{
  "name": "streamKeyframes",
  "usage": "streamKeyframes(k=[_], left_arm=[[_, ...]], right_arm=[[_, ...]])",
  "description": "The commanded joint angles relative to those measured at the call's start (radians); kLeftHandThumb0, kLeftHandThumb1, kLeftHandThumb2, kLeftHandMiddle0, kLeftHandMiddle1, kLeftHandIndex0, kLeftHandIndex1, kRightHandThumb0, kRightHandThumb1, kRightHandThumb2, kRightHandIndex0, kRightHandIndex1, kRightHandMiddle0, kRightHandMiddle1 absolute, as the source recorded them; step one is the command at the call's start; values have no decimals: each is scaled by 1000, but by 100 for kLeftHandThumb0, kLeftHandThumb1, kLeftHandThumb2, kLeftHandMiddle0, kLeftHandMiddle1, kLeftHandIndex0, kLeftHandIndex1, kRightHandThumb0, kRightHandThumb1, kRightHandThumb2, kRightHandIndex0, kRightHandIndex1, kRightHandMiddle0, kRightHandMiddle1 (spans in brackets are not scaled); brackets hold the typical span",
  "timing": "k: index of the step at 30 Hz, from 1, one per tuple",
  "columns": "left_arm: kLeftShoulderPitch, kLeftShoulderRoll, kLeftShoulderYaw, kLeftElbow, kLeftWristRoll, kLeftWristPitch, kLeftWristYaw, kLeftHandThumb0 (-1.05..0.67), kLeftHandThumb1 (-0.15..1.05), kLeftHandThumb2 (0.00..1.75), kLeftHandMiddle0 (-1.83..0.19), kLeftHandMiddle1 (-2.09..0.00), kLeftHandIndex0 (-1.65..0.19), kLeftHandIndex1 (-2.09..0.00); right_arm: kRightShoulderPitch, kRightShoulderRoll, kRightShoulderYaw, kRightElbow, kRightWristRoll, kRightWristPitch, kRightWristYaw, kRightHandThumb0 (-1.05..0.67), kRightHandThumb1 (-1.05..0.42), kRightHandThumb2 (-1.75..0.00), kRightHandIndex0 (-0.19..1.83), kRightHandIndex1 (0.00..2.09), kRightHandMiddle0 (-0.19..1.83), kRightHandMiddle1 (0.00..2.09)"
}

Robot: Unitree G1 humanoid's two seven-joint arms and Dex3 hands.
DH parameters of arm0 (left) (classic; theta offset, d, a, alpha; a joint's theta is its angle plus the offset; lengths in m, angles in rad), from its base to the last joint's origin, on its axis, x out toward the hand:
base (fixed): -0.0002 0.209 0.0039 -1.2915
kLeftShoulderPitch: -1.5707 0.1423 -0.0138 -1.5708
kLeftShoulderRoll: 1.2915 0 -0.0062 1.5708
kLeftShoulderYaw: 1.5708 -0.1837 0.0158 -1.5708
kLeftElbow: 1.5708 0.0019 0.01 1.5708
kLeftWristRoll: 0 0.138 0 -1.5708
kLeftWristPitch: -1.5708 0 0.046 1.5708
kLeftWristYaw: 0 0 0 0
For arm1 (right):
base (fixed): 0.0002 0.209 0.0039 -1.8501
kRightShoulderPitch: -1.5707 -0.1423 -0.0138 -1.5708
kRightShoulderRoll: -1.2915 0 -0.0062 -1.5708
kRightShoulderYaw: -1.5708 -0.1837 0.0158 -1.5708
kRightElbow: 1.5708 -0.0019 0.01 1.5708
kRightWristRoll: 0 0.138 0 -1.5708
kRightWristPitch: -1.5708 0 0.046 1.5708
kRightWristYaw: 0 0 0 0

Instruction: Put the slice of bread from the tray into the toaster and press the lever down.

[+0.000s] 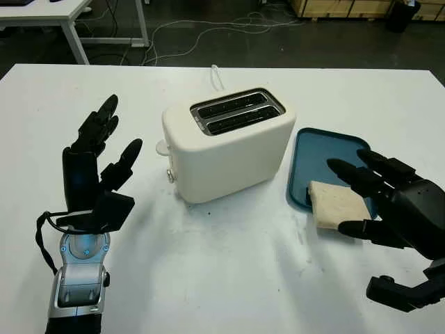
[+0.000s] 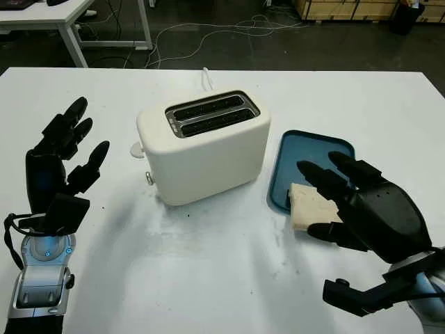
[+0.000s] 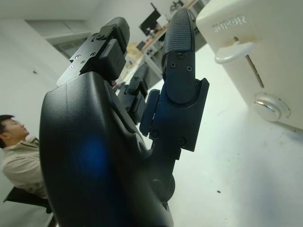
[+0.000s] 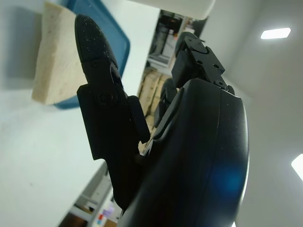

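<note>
A cream two-slot toaster [image 1: 229,142] stands mid-table, its slots [image 1: 236,111] empty. Its lever [image 1: 161,147] sits high on the left end, above a round knob [image 1: 170,176]. To its right lies a blue tray [image 1: 327,146]. The slice of bread [image 1: 336,204] rests on the tray's near edge and hangs over onto the table. My right hand [image 1: 381,202] is open around the bread's right side, with fingers [image 1: 358,179] over it and the thumb [image 1: 361,228] in front; no grasp shows. My left hand [image 1: 97,167] is open, raised left of the toaster, close to the lever [image 3: 234,51].
The toaster's white cord [image 1: 217,75] runs off behind it. The white table [image 1: 229,264] reaches the picture's sides. Beyond its far edge are a desk [image 1: 62,14] and floor cables. A person [image 3: 14,142] sits in the background of the left wrist view.
</note>
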Motion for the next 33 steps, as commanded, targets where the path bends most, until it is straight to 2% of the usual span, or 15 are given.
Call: streamKeyframes(k=[1, 8, 13, 17, 21, 24, 26, 28, 33], left_arm=[[1, -4, 4, -30, -3, 28, -1, -61, 92, 32, -60, -4, -49, 0], [4, -5, -2, -48, 5, 48, 4, -60, 92, 31, -61, -4, -49, 0], [3, 0, -1, -33, 5, 24, 6, -59, 92, 32, -61, -3, -49, 0], [4, 0, -1, -26, -1, 15, 5, -60, 92, 32, -61, -3, -49, 0], [6, 0, -1, -29, 1, 22, 3, -61, 92, 32, -61, -3, -49, 0], [7, 1, 0, -31, -1, 23, 0, -60, 92, 32, -61, -3, -49, 0], [7, 1, 0, -32, -2, 21, 0, -60, 92, 33, -61, -2, -48, 0], [6, 1, 0, -31, -4, 17, 0, -60, 92, 32, -61, -2, -49, 0], [8, -2, 0, -39, -2, 27, 1, -61, 92, 32, -62, -3, -49, 0]], right_arm=[[5, -15, 6, -20, -33, 21, 25, -79, -86, 0, 3, 0, 9, 0], [5, 3, 74, 33, -164, 26, -6, -81, -88, -1, 0, 0, 5, 0], [2, 18, 124, 101, -183, 41, -19, -81, -89, -1, 0, 0, 2, 0], [2, 27, 163, 170, -218, 33, -88, -80, -90, -1, 0, 0, 3, 1], [-4, 22, 210, 245, -303, 15, -236, -74, -88, 0, 2, 1, 7, 2], [-23, 2, 253, 349, -363, -44, -454, -67, -83, 0, 10, 5, 15, 5], [-40, -16, 282, 415, -407, -75, -606, -58, -81, 0, 18, 9, 22, 7], [-57, -36, 312, 469, -450, -87, -730, -40, -85, -1, 25, 13, 28, 9], [-89, -60, 373, 551, -514, -57, -901, -14, -92, -8, 36, 20, 39, 9]])
